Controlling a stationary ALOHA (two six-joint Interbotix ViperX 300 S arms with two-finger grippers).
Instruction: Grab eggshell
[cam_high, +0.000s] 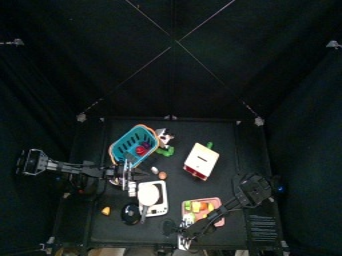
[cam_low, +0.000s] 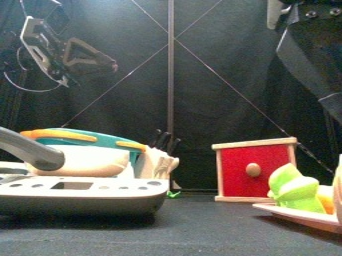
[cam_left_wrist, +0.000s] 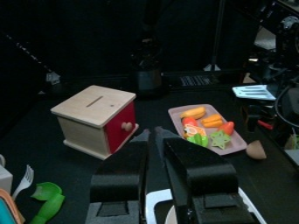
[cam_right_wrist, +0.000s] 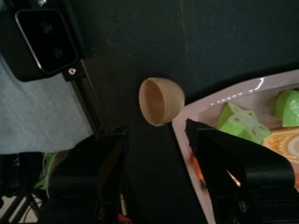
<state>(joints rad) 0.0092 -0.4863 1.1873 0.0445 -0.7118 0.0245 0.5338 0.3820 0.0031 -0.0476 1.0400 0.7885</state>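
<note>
Dim overall: black curtains swallow the light. The tabletop (cam_high: 227, 160) is softly lit from above, with faint shadows; nearby objects in front view blur.

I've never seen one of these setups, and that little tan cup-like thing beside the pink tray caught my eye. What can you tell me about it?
The eggshell is a small pale tan half shell, smooth and matte, with a rounded back and an open hollow side; its rim looks even. It lies on the black table just beside the pink tray's edge, whether touching or not is unclear. The left wrist view shows it at the tray's near right corner. Nothing holds it; the right gripper hangs close by it.
</note>
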